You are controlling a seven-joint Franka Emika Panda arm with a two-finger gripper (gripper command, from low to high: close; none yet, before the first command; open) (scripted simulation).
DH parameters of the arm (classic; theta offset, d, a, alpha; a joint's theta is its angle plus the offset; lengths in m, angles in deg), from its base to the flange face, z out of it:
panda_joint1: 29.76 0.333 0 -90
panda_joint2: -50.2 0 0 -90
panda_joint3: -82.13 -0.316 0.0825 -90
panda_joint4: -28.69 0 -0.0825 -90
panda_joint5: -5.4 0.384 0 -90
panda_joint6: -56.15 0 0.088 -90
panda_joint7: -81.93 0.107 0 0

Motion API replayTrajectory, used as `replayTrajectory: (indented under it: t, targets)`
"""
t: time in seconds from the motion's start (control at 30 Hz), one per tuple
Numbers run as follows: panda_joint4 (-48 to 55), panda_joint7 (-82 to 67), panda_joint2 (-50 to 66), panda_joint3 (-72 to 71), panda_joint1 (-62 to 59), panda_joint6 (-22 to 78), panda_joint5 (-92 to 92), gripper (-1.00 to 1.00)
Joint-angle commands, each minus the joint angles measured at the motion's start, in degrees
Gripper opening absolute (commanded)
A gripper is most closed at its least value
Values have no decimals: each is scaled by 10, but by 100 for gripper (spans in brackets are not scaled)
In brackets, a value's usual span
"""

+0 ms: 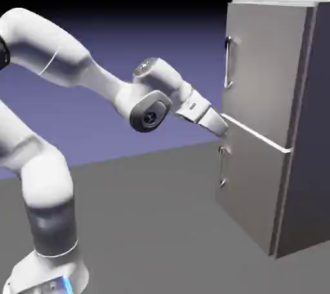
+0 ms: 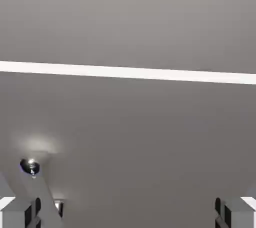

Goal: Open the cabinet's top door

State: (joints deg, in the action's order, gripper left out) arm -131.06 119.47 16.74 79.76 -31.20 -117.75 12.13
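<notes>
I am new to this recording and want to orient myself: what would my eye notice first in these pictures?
First the tall grey cabinet on the exterior view's right, both doors shut, the top door carrying a slim silver handle near its left edge. Next the white arm, its open gripper close to the seam between the doors, below that handle and holding nothing.

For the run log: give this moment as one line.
claw: open, empty | position: at seam between doors, below top door handle | top door: shut | cabinet: untouched

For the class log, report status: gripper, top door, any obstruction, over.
Gripper open, holding nothing, level with the seam between doors. Top door shut, its handle above the gripper, untouched. Nothing in the way.
</notes>
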Motion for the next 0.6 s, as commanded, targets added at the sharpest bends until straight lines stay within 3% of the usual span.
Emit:
replayTrajectory:
  t: [0.0, 0.57]
  targets:
    - [5, -18, -3, -9, -8, 0, 25, 0]
    - [83, -328, -53, -158, -142, 8, 449, 0]
